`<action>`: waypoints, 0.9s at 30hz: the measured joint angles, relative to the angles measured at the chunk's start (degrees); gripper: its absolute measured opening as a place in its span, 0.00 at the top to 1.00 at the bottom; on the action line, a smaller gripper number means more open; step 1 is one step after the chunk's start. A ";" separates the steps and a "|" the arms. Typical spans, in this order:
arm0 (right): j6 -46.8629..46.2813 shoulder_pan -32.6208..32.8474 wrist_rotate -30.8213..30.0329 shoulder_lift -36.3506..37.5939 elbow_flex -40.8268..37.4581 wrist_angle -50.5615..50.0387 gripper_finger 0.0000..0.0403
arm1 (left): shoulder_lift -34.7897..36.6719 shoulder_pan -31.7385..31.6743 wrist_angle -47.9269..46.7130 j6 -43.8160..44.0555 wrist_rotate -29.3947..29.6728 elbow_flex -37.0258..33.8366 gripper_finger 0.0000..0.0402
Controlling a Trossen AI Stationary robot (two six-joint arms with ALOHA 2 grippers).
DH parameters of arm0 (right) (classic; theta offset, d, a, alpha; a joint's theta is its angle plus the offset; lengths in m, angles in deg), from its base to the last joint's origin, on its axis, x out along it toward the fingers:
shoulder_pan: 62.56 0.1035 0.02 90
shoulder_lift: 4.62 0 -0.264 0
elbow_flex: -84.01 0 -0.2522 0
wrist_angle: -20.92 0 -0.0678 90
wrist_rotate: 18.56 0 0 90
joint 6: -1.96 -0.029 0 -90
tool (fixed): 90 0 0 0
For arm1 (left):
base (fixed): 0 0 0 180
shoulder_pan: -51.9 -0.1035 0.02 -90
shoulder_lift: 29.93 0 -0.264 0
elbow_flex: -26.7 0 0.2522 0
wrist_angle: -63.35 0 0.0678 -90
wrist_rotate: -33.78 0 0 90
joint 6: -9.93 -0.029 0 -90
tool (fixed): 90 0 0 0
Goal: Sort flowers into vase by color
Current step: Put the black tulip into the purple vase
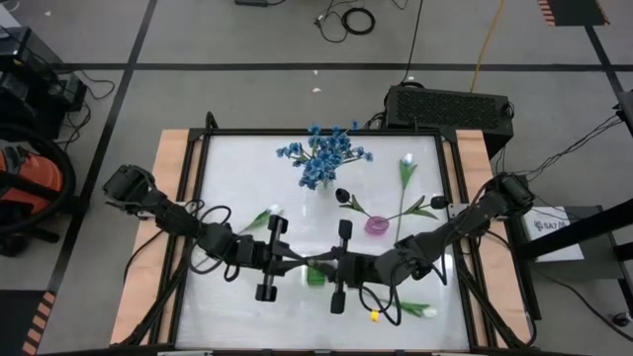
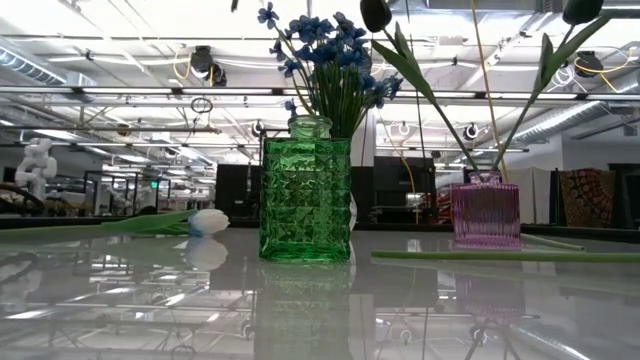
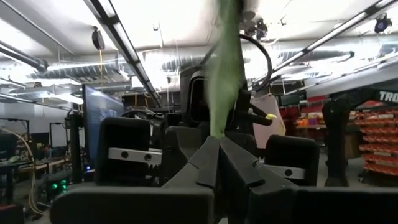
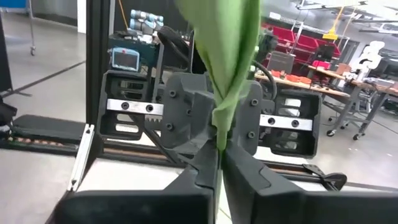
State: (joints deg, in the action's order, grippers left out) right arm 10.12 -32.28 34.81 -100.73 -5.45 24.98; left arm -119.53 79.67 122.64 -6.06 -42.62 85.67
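L gripper [image 3: 217,146] clamped on a green leaf [image 3: 222,68]

Jaws pressed tight together, leaf pinched at their tips and rising straight up from them. R gripper [image 3: 205,134] sits just beyond, facing the jaws, w/ the leaf between. Shop ceiling lights & red shelving [image 3: 376,134] far behind.

Both my grippers meet mid-table, left gripper [image 1: 295,261] and right gripper [image 1: 318,264] pinched on one green stem [image 1: 315,269], so the centre front is blocked. Behind them the clear vase [image 2: 305,190] with blue flowers [image 1: 324,155] stands in the way; the pink vase [image 1: 377,224] with dark tulips [image 1: 342,196] blocks the right side. A white tulip [image 1: 272,212] lies left of centre, another flower [image 1: 415,311] at front right. I see free glass at the far left and back left corner.
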 joint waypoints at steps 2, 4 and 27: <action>-0.34 0.53 -0.99 1.00 -0.02 -2.08 0.97 | 0.21 0.41 -0.48 -1.14 0.19 -0.02 0.91; -1.27 1.05 -1.34 2.71 -0.02 -4.35 0.97 | 0.58 0.83 -0.52 -1.34 1.61 -0.04 0.84; -32.93 10.95 -20.53 24.27 -7.95 -56.98 0.99 | 15.65 6.12 -47.64 -4.35 36.00 -0.09 0.65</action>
State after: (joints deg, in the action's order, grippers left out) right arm -22.80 -21.32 14.28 -76.46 -13.40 -32.00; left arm -103.88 85.79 75.00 -10.41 -6.62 85.58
